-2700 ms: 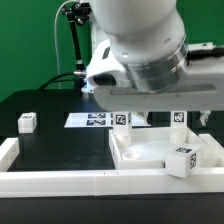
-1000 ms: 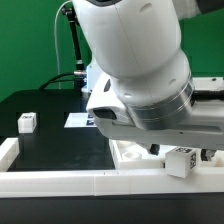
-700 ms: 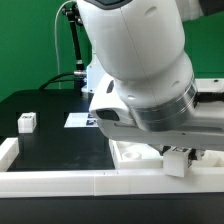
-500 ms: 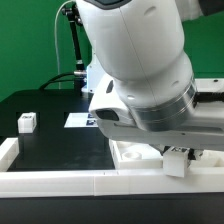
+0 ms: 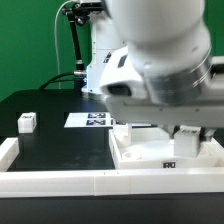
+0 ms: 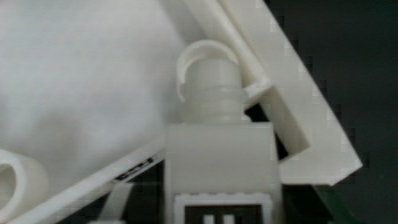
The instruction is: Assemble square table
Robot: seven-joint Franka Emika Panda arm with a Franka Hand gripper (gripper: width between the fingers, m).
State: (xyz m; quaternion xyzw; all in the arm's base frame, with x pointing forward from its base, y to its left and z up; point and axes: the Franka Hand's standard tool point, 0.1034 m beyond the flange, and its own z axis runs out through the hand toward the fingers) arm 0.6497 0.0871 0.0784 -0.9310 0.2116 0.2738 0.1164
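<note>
Big arm (image 5: 160,60) blocking much of the exterior view, claw (image 5: 186,136) clamping a leg (image 6: 222,165), fingertips hidden, square top (image 5: 140,160) sitting at that view's four o'clock, leg's peg (image 6: 210,75) showing only in wrist view.

Franka Panda arm (image 5: 150,35), glossy white rounded housings crowding the exterior view, ribbed silver-grey metal ring (image 5: 168,88) banding the wrist, pale grey boxy housing (image 5: 150,108) below it, dark-fingered gripper (image 5: 189,132) underneath, more white curved arm links (image 5: 100,65) behind, softly blurred.
</note>
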